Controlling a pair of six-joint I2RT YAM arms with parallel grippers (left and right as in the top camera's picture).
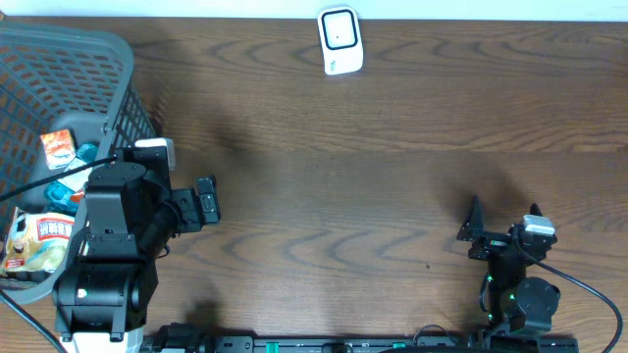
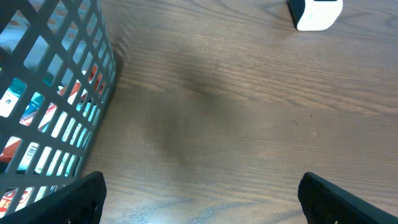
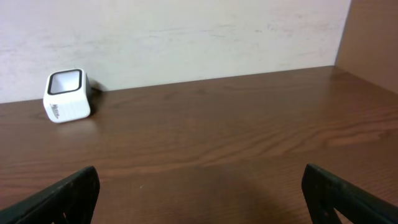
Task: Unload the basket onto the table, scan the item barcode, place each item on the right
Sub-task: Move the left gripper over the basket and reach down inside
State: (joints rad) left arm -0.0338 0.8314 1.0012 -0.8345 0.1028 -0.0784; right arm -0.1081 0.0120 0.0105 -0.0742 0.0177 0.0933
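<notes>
A white barcode scanner (image 1: 340, 40) with a dark window stands at the table's far edge; it also shows in the left wrist view as the scanner (image 2: 317, 14) and in the right wrist view as the scanner (image 3: 65, 95). Packaged items (image 1: 45, 240) lie in a grey mesh basket (image 1: 69, 59) at the left. My left gripper (image 1: 206, 201) hovers open beside the basket, nothing between its fingers. My right gripper (image 1: 502, 224) stands open at the front right, empty, pointing toward the back wall.
The basket wall (image 2: 50, 93) fills the left of the left wrist view, with colourful packs behind the mesh. A pale wall (image 3: 186, 37) runs behind the table's far edge. Bare wood table (image 1: 343, 196) lies between the two arms.
</notes>
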